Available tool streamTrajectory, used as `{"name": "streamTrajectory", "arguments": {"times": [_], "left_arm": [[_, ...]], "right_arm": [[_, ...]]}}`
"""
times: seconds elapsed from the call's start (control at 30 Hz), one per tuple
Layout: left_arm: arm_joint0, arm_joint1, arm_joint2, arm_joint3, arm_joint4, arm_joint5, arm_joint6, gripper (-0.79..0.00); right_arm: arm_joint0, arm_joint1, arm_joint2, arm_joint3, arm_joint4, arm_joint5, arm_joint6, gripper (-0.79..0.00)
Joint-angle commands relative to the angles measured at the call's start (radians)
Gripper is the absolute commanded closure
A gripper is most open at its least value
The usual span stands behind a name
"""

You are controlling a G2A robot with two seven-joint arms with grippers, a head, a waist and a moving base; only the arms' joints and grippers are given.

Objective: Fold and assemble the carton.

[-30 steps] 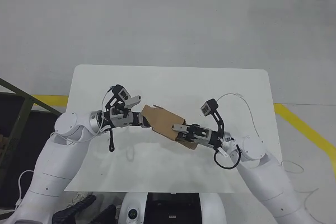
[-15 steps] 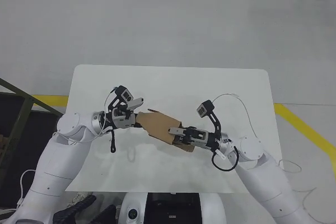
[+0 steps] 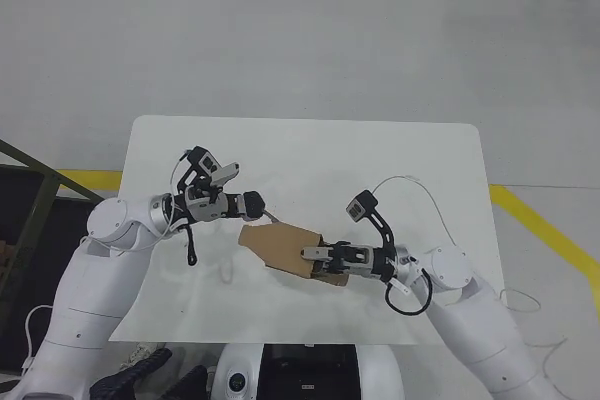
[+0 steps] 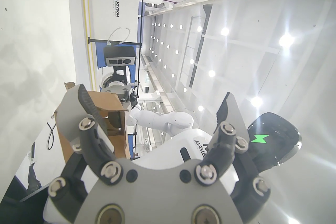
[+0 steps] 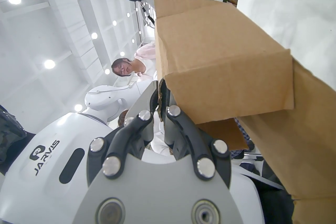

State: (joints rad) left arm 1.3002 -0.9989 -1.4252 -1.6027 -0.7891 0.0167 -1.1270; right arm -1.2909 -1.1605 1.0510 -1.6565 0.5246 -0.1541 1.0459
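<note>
The brown carton (image 3: 280, 245) is found near the middle of the white table (image 3: 380, 160), a little toward the robot. One end of it is gripped by the right gripper (image 3: 325, 256), with the fingers closed on a cardboard edge. The left gripper (image 3: 257, 203) is placed near the other end, apart from it, opened wide and empty.

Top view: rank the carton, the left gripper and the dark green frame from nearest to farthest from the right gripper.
1. carton: clamped in the right gripper itself.
2. left gripper: open, close to the carton's other end, on the robot's left side.
3. dark green frame: off the table, far out on the robot's left.
</note>
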Motion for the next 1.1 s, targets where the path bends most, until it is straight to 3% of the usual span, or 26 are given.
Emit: {"name": "streamTrajectory", "arguments": {"times": [0.0, 1.07], "left_arm": [[0.001, 0.000, -0.004, 0.004, 0.000, -0.003, 0.008, -0.785], [-0.021, -0.013, 0.071, -0.019, -0.008, 0.014, -0.013, -0.785]], "right_arm": [[-0.004, 0.001, 0.001, -0.001, 0.002, -0.002, 0.005, 0.000], [0.031, -0.010, -0.026, 0.034, 0.034, -0.025, -0.059, 0.000]]}}
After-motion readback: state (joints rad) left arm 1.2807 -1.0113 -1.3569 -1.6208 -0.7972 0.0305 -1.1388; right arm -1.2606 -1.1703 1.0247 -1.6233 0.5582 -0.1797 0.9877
